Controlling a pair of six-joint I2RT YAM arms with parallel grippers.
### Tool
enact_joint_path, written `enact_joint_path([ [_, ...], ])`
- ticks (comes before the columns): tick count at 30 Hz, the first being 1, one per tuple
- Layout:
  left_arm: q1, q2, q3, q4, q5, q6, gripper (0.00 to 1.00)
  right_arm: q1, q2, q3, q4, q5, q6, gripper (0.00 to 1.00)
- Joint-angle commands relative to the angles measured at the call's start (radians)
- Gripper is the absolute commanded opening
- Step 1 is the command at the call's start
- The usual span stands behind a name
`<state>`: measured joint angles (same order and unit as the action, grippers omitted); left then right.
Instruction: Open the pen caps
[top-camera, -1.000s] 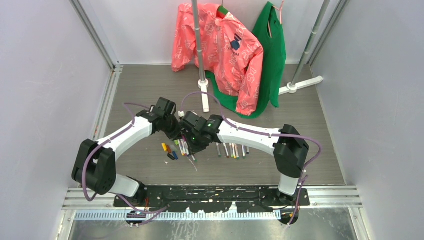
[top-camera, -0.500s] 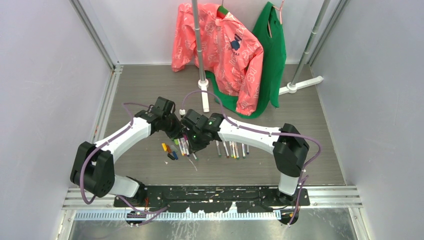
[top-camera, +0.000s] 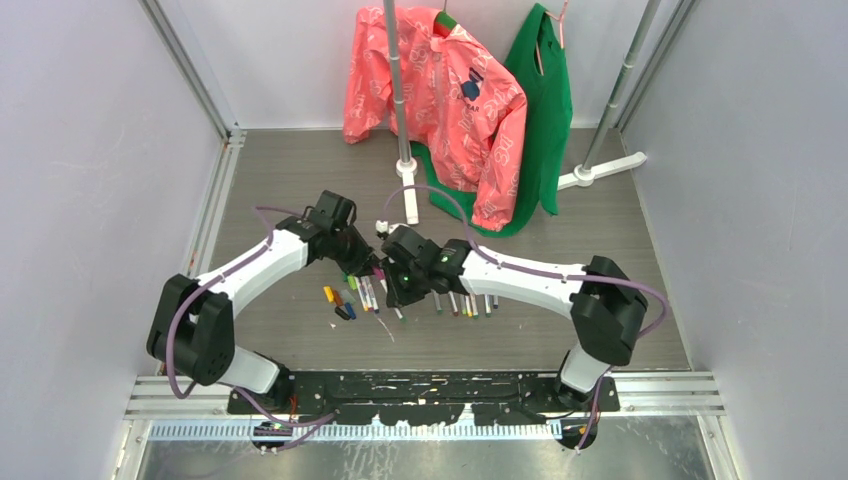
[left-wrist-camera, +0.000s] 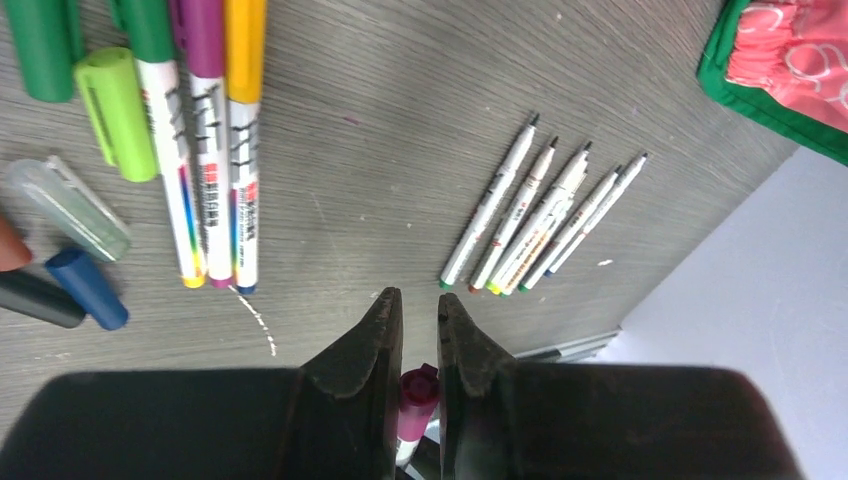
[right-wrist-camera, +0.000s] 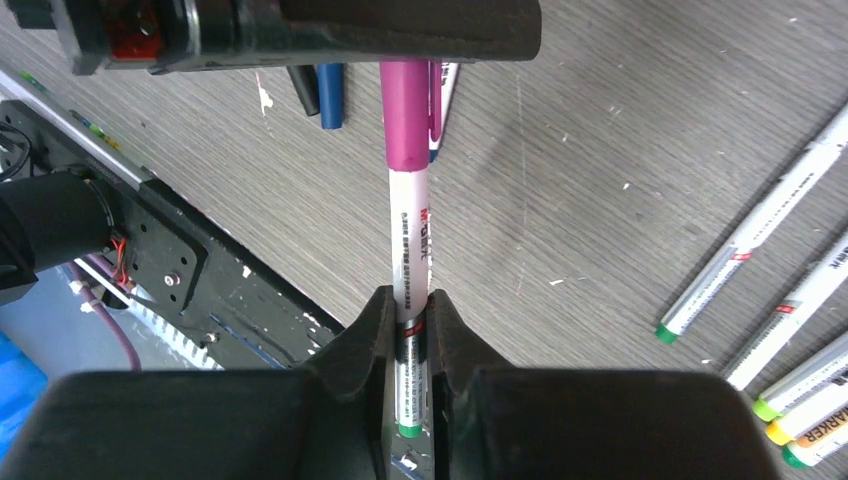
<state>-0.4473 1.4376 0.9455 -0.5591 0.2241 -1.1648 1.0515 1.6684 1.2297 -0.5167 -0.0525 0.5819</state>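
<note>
My right gripper (right-wrist-camera: 408, 298) is shut on the whitish barrel of a pen (right-wrist-camera: 411, 250) with a magenta cap (right-wrist-camera: 405, 110). My left gripper (left-wrist-camera: 420, 300) is shut on that magenta cap (left-wrist-camera: 418, 398), end-on to the right gripper. In the top view both grippers, left (top-camera: 371, 267) and right (top-camera: 393, 282), meet above the floor. Loose pen caps (top-camera: 338, 302) lie to the left: light green (left-wrist-camera: 115, 110), clear (left-wrist-camera: 70, 210), blue (left-wrist-camera: 88, 288) and dark (left-wrist-camera: 35, 298). Three capped pens (left-wrist-camera: 205, 150) lie beside them. A row of uncapped pens (left-wrist-camera: 540, 215) lies to the right (top-camera: 465, 302).
A pink garment (top-camera: 440, 95) and a green bag (top-camera: 540, 110) hang from a rack at the back, its white feet (top-camera: 410, 195) on the floor. Grey walls stand on both sides. The black base plate (right-wrist-camera: 170, 260) runs along the near edge.
Both grippers have shifted slightly to the right, still joined on the pen. The right arm's elbow has swung out to the right.
</note>
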Motion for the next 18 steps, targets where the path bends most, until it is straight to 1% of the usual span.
enact_joint_path([
  [1,0.039,0.017,0.103,0.096,-0.024,-0.053,0.0,0.012,-0.101,-0.093,-0.057,-0.043,0.024,0.01],
  [6,0.072,0.018,0.104,0.096,-0.01,-0.05,0.0,0.012,-0.161,-0.152,-0.054,-0.052,0.016,0.01],
  [13,0.113,0.006,0.073,0.093,0.008,-0.031,0.0,0.012,-0.187,-0.182,-0.072,-0.037,-0.007,0.01],
  [15,0.114,0.004,0.075,0.071,0.001,-0.01,0.0,0.007,-0.19,-0.175,-0.084,-0.014,-0.012,0.01],
  [18,0.114,0.005,0.085,-0.005,-0.031,0.029,0.0,-0.004,-0.176,-0.147,-0.121,0.033,-0.018,0.01],
])
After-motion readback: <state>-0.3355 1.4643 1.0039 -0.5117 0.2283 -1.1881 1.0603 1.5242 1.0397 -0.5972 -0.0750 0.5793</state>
